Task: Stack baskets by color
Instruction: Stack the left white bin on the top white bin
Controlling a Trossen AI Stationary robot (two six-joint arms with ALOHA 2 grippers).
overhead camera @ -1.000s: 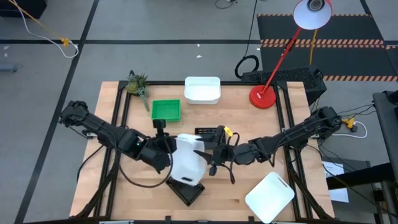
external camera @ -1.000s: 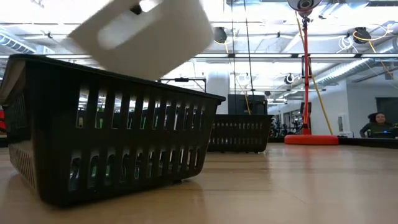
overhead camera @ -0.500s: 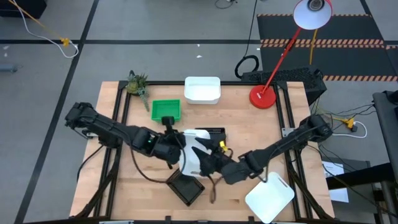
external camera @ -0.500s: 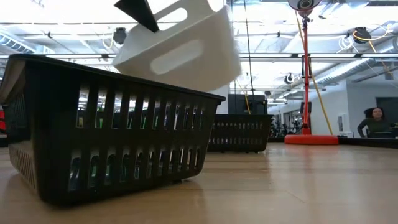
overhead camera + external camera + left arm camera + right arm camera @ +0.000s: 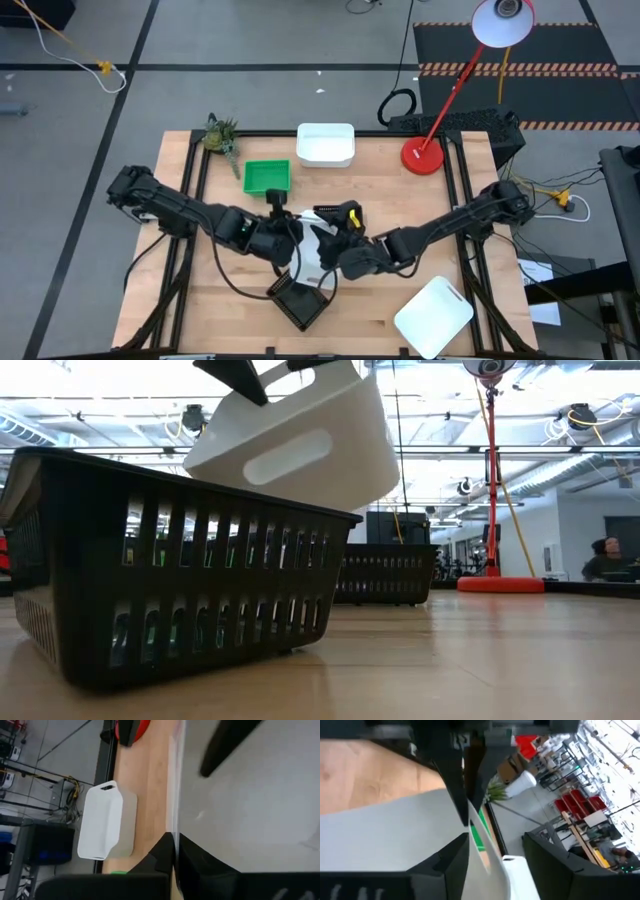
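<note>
A white basket (image 5: 315, 250) hangs tilted in the air at the table's middle, above the near black basket (image 5: 298, 303). In the low view that white basket (image 5: 300, 445) shows over the black one's rim (image 5: 170, 470). My left gripper (image 5: 293, 238) is shut on its rim. My right gripper (image 5: 335, 258) is open, with a finger on either side of the same basket's wall (image 5: 485, 845). A second black basket (image 5: 338, 212), a green basket (image 5: 266, 177) and two more white baskets (image 5: 325, 145) (image 5: 433, 315) rest on the table. My left gripper pinches the top edge of the white basket's wall (image 5: 172, 820) between its two fingers, one finger inside and one outside. It comes from the table's left, slanting down. The basket is lifted clear and tilted. My right gripper straddles the wall; whether it touches, I cannot tell.
A red lamp base (image 5: 422, 155) stands at the far right and a small plant (image 5: 220, 135) at the far left corner. Bare wood lies along the near left and between the lamp base and the near right white basket.
My left gripper has carried the white basket a little toward the table's right, and the basket has turned and tipped in the hold. My right gripper has swung and rolled at the wrist, and its fingers now stand about the basket's wall.
</note>
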